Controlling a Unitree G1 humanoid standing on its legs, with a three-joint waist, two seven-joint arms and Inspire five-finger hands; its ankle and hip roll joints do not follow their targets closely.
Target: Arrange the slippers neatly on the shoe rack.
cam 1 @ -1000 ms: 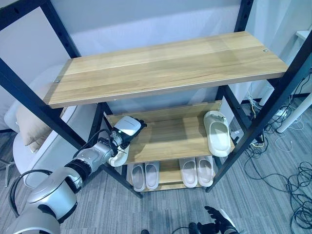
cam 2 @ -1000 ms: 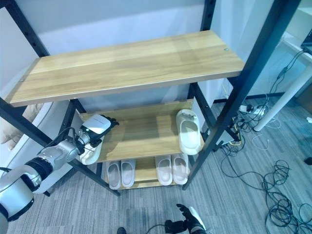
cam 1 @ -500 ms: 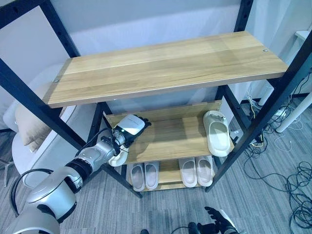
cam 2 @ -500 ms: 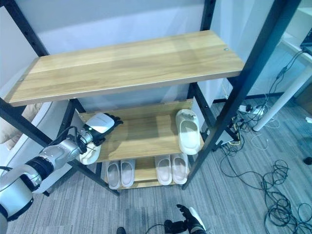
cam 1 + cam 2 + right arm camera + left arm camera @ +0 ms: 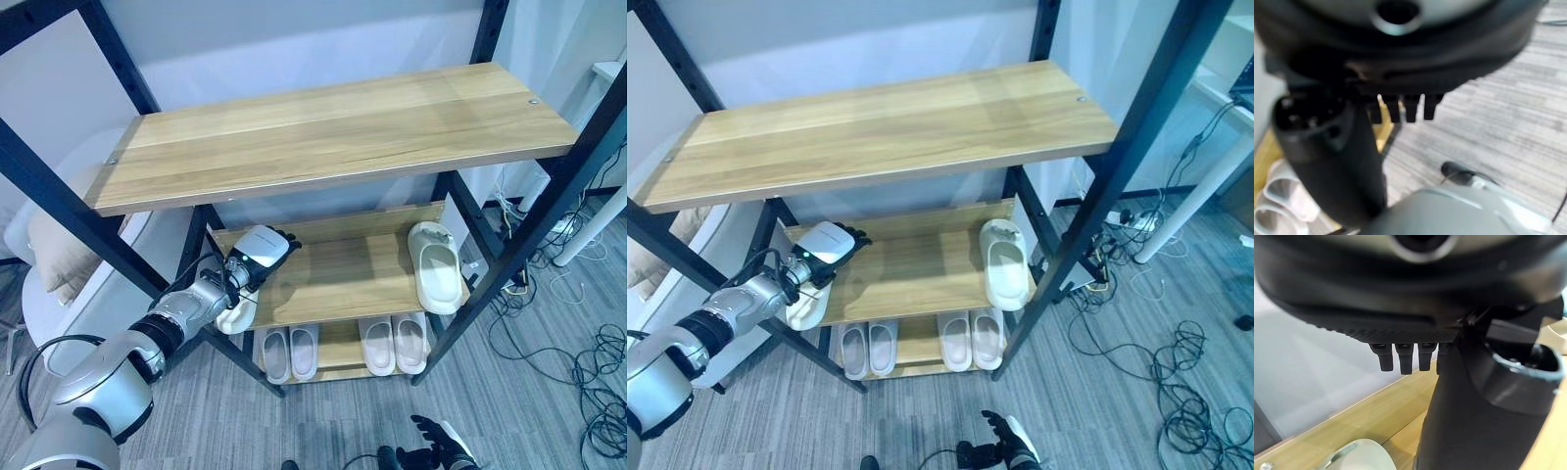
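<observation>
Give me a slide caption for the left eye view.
Left hand over a slipper at the middle shelf's left end; another slipper lies right.

I see open board mid-shelf on the shoe rack (image 5: 333,279); a slipper (image 5: 437,266) blocks three o'clock, probably touching the post (image 5: 470,299).

Even, soft indoor light fills the scene. The top shelf (image 5: 333,127) looks bright, and it throws shade on the middle shelf (image 5: 343,269). The right wrist view is strongly blurred; the left hand (image 5: 1488,396) seems in focus.
</observation>
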